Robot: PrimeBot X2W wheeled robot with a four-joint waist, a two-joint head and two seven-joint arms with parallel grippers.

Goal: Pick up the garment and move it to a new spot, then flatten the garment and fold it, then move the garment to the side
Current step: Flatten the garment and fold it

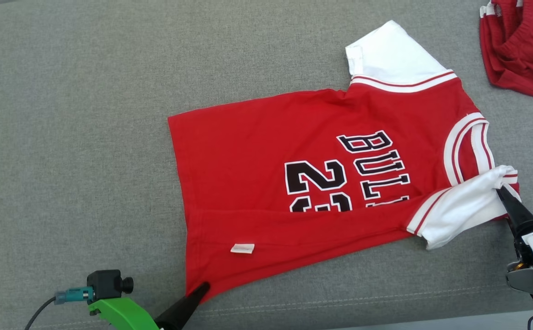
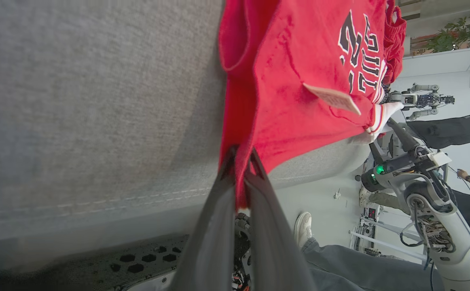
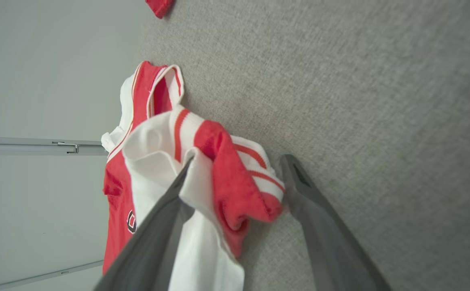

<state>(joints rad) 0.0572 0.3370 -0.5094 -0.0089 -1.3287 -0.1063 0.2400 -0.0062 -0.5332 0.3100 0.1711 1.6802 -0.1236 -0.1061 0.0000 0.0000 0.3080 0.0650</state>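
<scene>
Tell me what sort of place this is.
Probably a robotics lab, not a home: another robot rig stands in the background, a person's shoe shows past the edge of the grey padded table, and a jersey lies spread on it.

Grey woven upholstery (image 1: 87, 114) covers the whole work surface, with a stitched seam (image 1: 340, 304) near the front edge. Pale glossy floor (image 2: 312, 194) lies beyond it. White partition wall (image 2: 433, 64) behind, leafy green plant (image 2: 461, 32) above. Light is soft and even.
</scene>
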